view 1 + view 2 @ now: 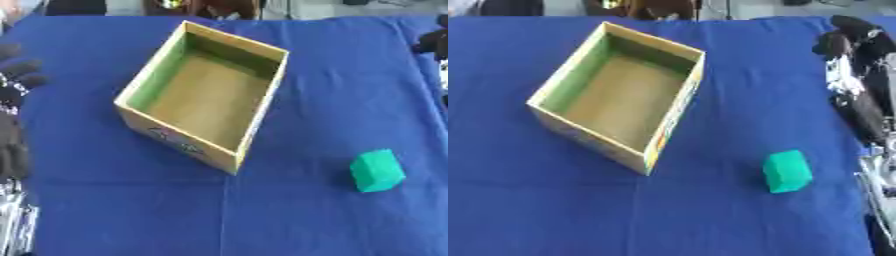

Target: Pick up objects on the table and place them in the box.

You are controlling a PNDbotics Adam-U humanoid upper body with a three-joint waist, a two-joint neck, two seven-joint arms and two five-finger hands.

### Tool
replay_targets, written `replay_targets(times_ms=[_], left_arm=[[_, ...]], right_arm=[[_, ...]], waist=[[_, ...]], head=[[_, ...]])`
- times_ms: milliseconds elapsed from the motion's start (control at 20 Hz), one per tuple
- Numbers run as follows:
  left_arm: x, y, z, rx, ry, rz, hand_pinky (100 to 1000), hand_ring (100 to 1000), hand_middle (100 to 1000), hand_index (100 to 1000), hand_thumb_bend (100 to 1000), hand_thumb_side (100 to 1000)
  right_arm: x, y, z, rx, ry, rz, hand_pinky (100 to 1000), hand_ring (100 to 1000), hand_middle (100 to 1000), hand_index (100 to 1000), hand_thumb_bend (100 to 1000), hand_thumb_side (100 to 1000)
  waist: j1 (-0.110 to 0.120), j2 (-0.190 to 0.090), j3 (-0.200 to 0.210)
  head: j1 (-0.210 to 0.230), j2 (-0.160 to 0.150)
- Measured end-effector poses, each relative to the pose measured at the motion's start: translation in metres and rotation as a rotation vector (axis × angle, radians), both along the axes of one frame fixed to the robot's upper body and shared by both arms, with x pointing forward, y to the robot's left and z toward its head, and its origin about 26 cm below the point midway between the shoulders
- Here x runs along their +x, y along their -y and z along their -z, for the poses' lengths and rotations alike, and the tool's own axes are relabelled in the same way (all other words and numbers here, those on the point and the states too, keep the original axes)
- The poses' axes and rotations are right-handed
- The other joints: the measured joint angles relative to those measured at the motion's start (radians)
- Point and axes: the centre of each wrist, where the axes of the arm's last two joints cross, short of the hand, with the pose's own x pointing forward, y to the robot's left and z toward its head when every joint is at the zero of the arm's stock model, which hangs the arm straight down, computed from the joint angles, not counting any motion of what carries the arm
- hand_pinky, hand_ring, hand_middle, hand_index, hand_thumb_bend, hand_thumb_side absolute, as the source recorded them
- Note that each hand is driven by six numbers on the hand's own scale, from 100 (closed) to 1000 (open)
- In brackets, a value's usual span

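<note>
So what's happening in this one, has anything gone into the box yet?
Nothing is being handled right now. The open cardboard box sits empty on the blue tablecloth, and a green block lies apart from it, to its right and nearer the robot. The left hand shows at the left edge and the right hand at the right edge, both away from the block.

Bright, even light; soft blur throughout; faint shadow inside the box (206, 95)
</note>
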Motion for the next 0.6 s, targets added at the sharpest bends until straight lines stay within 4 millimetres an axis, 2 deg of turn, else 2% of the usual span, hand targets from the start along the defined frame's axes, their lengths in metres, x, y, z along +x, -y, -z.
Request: replay_targets(times_ms=[450,600], left_arm=[[0.0,0.0,0.0,0.0,0.0,0.0,675,690,707,849,100,1000],[0.0,0.0,0.0,0.0,0.0,0.0,675,689,706,849,100,1000]], right_arm=[[0.0,0.0004,-0.0003,-0.003,-0.002,0.001,854,668,636,822,100,649],[-0.0001,0.0006,-0.0005,-0.005,-0.001,0.001,856,681,652,831,100,740]], waist=[[0.001,-0.011,0.002],[0.001,-0.011,0.002]], head=[[0.0,0.011],[0.0,0.017]])
